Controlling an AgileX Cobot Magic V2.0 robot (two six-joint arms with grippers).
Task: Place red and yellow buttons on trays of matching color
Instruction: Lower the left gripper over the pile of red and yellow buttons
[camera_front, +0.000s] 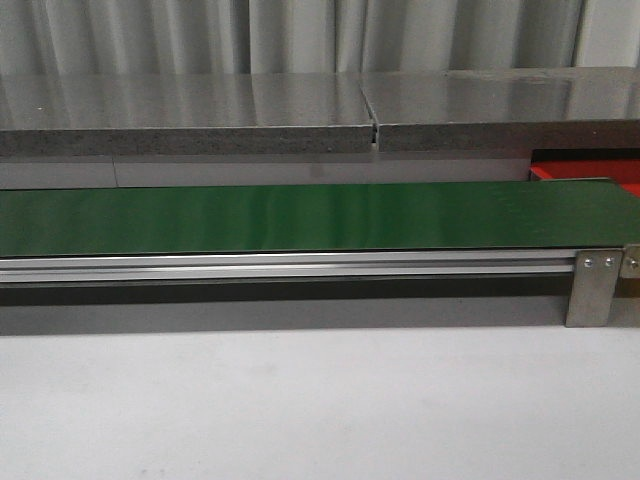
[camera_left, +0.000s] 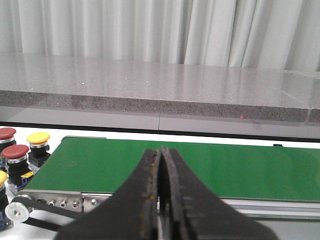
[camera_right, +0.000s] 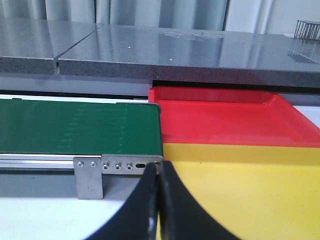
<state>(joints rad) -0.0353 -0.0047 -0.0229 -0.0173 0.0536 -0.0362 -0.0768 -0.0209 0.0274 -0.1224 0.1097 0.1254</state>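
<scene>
In the left wrist view, two red buttons (camera_left: 16, 151) (camera_left: 6, 133) and a yellow button (camera_left: 38, 137) stand on dark bodies beside the end of the green conveyor belt (camera_left: 210, 167). Another yellow cap (camera_left: 1, 177) shows at the frame edge. My left gripper (camera_left: 160, 150) is shut and empty, in front of the belt. In the right wrist view, a red tray (camera_right: 225, 120) sits beyond the belt's other end, with a yellow tray (camera_right: 250, 185) in front of it. My right gripper (camera_right: 160, 164) is shut and empty at the yellow tray's near corner. Neither gripper shows in the front view.
The green belt (camera_front: 300, 215) runs across the front view on an aluminium frame (camera_front: 280, 266) with a metal bracket (camera_front: 592, 288). A corner of the red tray (camera_front: 590, 172) shows at its right end. A grey stone shelf (camera_front: 200, 125) runs behind. White tabletop (camera_front: 300, 400) lies in front.
</scene>
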